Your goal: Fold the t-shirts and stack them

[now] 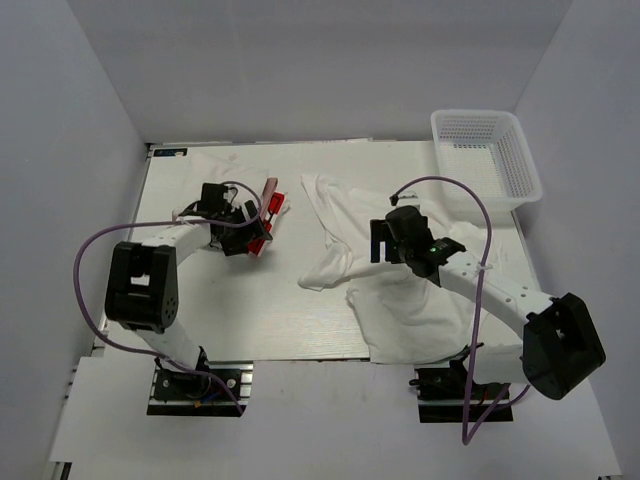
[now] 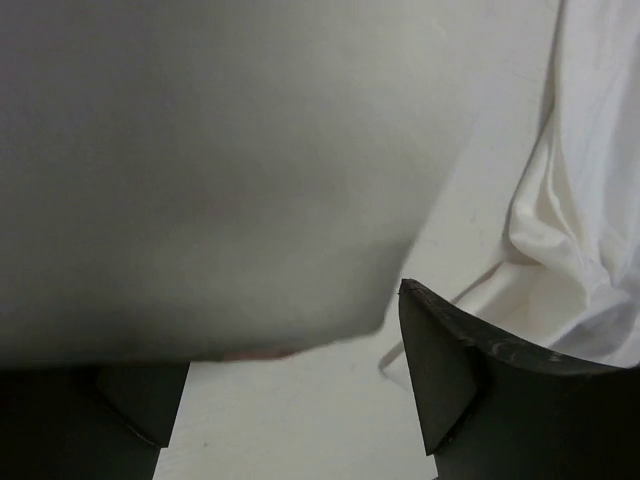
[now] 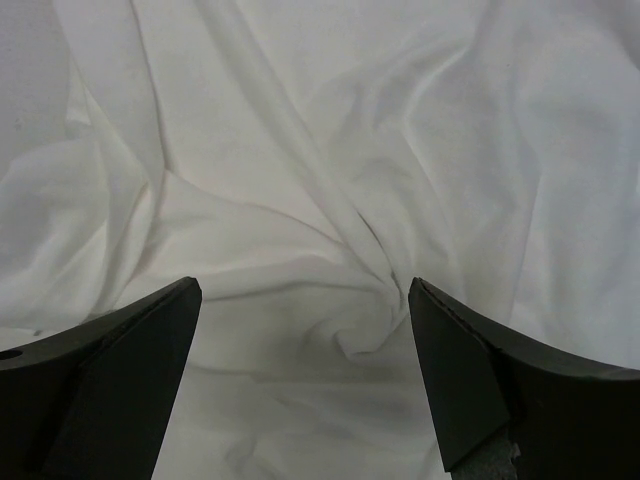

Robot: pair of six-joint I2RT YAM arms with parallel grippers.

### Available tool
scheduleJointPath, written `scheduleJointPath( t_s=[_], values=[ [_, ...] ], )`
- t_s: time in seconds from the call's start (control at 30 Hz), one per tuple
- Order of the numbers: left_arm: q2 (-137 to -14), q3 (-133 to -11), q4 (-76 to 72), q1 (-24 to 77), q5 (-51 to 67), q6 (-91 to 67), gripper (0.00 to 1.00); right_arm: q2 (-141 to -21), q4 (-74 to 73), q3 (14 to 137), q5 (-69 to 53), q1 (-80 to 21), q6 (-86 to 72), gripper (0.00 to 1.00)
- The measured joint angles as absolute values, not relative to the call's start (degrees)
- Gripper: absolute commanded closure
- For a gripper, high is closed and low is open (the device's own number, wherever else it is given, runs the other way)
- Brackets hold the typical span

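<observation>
White t-shirt [image 3: 300, 150] under wide right hand [image 3: 305, 287]; red t-shirt [image 1: 268, 205] at left hand [image 1: 244, 233], grip unclear.

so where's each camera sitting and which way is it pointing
top external: fixed above and behind the arms, looking down on the table; both arms show, bases at the bottom.
left wrist: on the left arm, looking past the left pincer at pale cloth near the lens and bare table; both fingers show.
right wrist: on the right arm, looking down at the crumpled white t-shirts; the open right pincer frames them.
shared: all three views catch those white t-shirts.
</observation>
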State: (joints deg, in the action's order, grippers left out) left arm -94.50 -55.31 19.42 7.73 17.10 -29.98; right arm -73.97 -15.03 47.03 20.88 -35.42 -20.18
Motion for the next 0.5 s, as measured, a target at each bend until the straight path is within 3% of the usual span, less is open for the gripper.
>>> scheduleJointPath(
  t_s=[0.5],
  values=[
    [-114.5,-78.6,19.2,5.0,11.0,-30.0,0.12,-72.5,-19.7,47.0,26.3,-35.4,-19.1,0.10]
  ],
)
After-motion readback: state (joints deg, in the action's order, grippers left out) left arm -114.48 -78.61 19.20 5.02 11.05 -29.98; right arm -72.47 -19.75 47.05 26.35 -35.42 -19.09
